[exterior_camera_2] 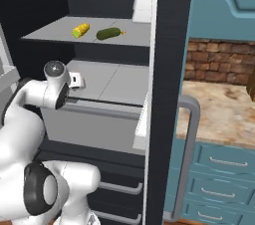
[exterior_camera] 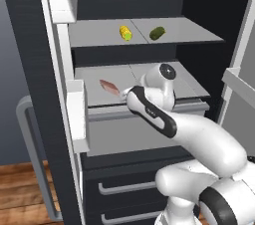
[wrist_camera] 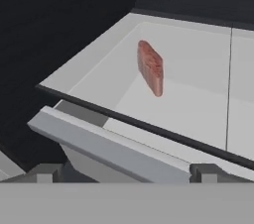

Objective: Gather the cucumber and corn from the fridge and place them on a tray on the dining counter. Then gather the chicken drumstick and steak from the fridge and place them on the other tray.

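Here the fridge (exterior_camera: 30,69) stands with both doors swung wide, and its contents read left to right. On the lower shelf (exterior_camera: 114,77) the steak (exterior_camera: 109,87) lies toward the left, a pinkish-red slab close to the front lip; in the hand view it sits beyond the dark shelf edge, well apart from the end effector (wrist_camera: 126,173). The 2 dark fingertips (wrist_camera: 47,172) stand spread to their widest, with nothing between them. On the upper shelf (exterior_camera: 99,32) the corn (exterior_camera: 125,33) lies left of the cucumber (exterior_camera: 157,33), near each other but not touching. Farther right, past the open door in the right base view, the mottled worktop (exterior_camera_2: 219,114) shows, with no tray in sight. I cannot make out a chicken drumstick.

The risks, as I judge them — the hand aims at the steak, though the task names the vegetables first. A low approach could strike the shelf lip or the drawer front (wrist_camera: 109,146) below it. The flat slab may also slide away from a shallow pinch.
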Tool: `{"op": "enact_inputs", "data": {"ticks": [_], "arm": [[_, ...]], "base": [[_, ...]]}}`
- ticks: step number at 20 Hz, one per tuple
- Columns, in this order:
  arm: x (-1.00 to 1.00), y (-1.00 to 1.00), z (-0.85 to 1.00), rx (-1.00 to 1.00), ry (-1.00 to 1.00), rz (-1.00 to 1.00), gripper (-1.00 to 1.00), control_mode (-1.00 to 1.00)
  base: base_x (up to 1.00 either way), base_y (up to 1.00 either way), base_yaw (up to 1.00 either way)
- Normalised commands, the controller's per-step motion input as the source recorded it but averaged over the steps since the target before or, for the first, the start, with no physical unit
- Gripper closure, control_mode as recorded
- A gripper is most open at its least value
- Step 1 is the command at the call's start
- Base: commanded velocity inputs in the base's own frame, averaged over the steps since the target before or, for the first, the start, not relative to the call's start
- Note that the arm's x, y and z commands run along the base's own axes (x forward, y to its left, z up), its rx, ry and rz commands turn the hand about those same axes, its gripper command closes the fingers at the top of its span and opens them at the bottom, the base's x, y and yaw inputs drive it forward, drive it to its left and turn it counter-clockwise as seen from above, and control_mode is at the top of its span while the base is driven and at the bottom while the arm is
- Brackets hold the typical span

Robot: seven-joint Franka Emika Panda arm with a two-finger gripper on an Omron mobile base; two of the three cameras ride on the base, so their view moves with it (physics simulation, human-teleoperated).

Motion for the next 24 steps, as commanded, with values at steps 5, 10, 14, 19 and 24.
{"op": "enact_inputs", "data": {"ticks": [5,10,14,19,24], "arm": [[0.31,0.07,0.00,-0.01,0.01,0.00,-1.00,-1.00],[0.23,0.17,-0.01,-0.04,0.01,0.00,-1.00,-1.00],[0.16,0.01,-0.01,-0.03,0.00,0.00,-1.00,-1.00],[0.31,0.02,0.00,-0.03,0.01,0.00,-1.00,-1.00],[0.10,0.08,-0.19,-0.03,0.00,0.00,-1.00,-1.00]], "base": [[0.00,0.00,0.00],[0.00,0.00,0.00],[0.00,0.00,0.00],[0.00,0.00,0.00],[0.00,0.00,0.00]]}}
